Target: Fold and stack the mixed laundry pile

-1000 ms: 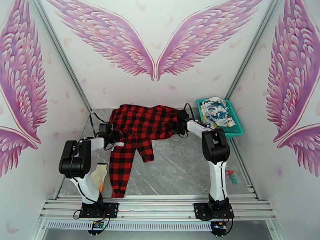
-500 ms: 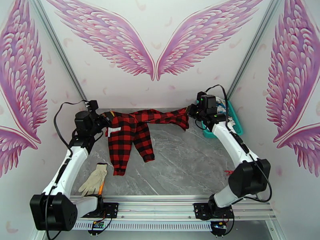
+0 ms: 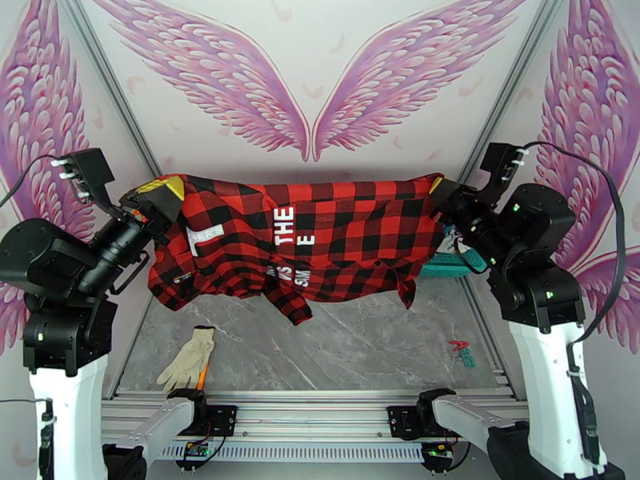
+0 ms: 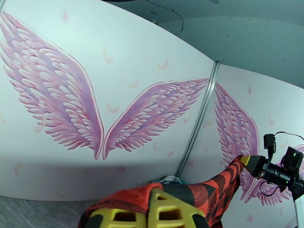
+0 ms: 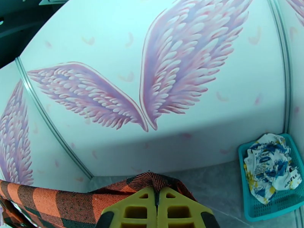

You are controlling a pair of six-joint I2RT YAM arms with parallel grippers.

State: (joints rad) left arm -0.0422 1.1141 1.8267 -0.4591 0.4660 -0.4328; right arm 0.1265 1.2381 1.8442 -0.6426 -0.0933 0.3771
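Observation:
The red-and-black check shirt (image 3: 336, 242) with white lettering hangs spread wide in the air above the grey table (image 3: 360, 346). My left gripper (image 3: 170, 192) is shut on its upper left corner. My right gripper (image 3: 438, 190) is shut on the upper right corner. In the left wrist view my yellow fingers (image 4: 167, 213) pinch the red cloth (image 4: 212, 190), which stretches to the right gripper (image 4: 247, 161). The right wrist view has my shut fingers (image 5: 133, 211) on the checked fabric (image 5: 68, 206). The white printed garment (image 5: 269, 168) lies crumpled in the teal basket (image 5: 266, 211).
A beige glove (image 3: 188, 358) lies on the table at the near left. A small red and teal clip (image 3: 460, 351) lies at the near right. The teal basket (image 3: 444, 266) at the back right is partly hidden behind the shirt. Walls enclose the table on three sides.
Both arms have risen and swung outward, lifting the shirt off the table. The shirt went from bunched and dangling to stretched flat between the grippers.

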